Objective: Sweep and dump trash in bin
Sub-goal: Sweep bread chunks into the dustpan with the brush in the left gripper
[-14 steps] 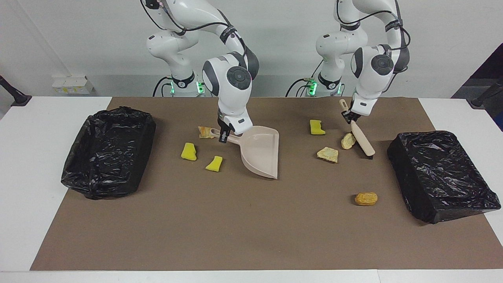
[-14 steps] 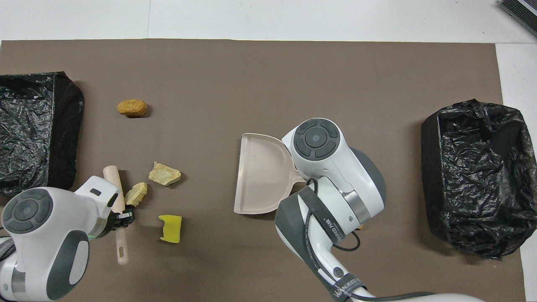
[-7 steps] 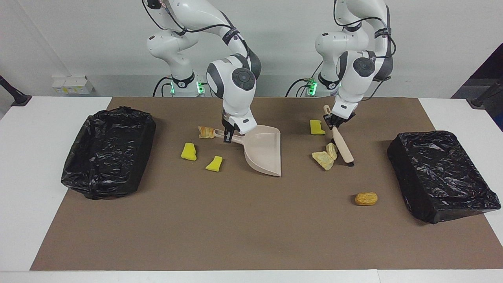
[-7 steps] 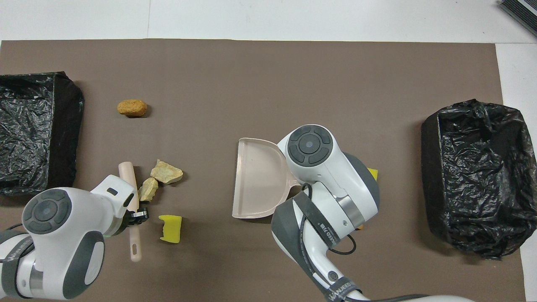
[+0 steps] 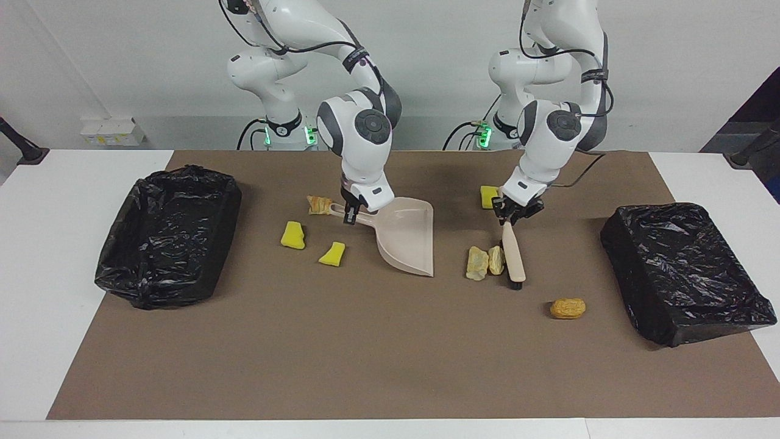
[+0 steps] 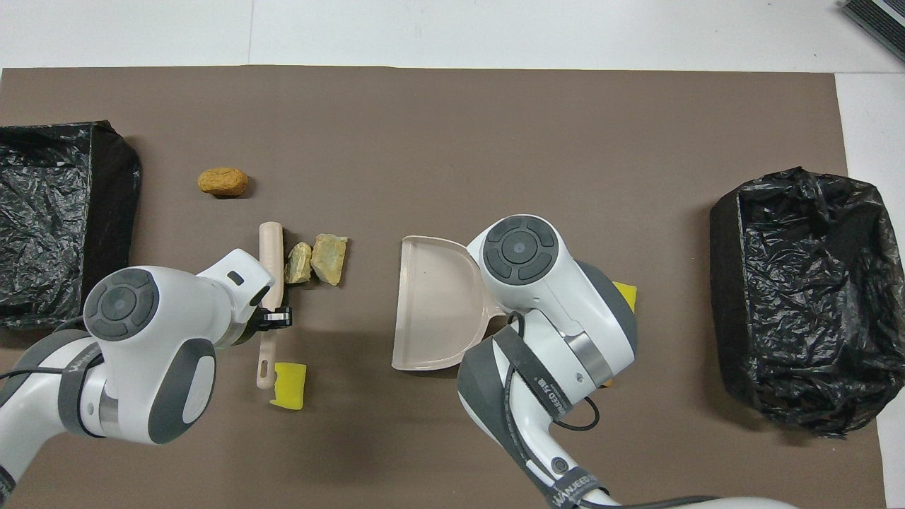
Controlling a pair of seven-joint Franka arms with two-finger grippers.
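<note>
A brown mat covers the white worktop before a pale wall, "WANJEED" showing only overhead on the arm strap, while the left claw grips the brush touching two tan scraps and the right claw grips the dustpan handle.

A plain white wall is standing along the robots' end of the room, evenly lit. The white surface is carrying a large brown mat that is covering most of it. A white socket strip is sitting low against the wall. A dark object is showing at one corner.
</note>
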